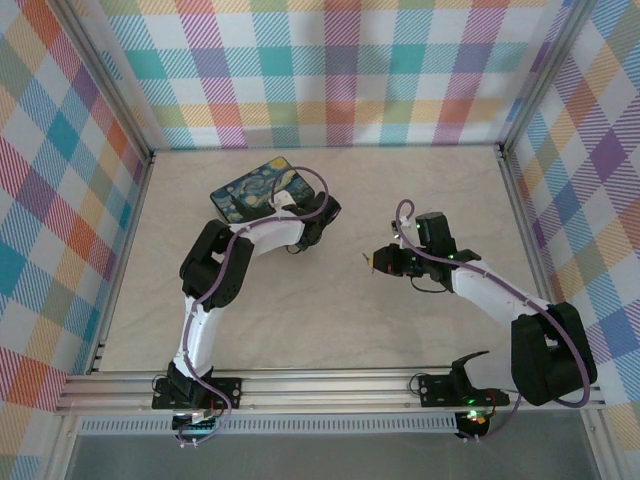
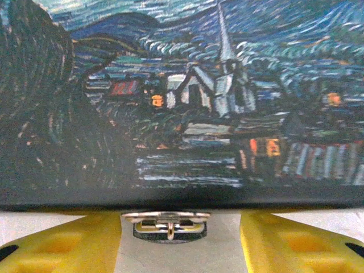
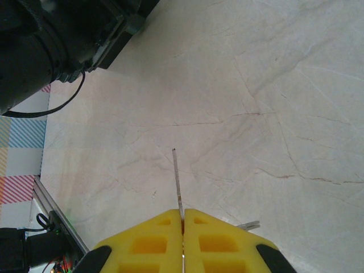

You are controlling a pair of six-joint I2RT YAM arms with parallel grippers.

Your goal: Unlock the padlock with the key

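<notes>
Right tool [image 3: 183, 220] is clenched on the key [image 3: 177, 176]; the thin blade sticks straight out ahead of my fingertips, over the desk [image 3: 273, 114]. Left tool [image 2: 181, 244] is released with its jaws spread. The padlock [image 2: 166, 226] sits between them without being gripped, at the near edge of the night-sky box [image 2: 182, 102].

On my feed I see a pale cream bench [image 1: 330, 320] with a marble-like top, fine veins and hairline cracks running across it. Pastel plaid walls [image 1: 330, 70] in teal, pink, orange and purple close it on three sides. Silver aluminium rails [image 1: 330, 385] edge the near side, and slanting aluminium posts [image 1: 108, 85] rise from the back corners. The light is soft and even.
</notes>
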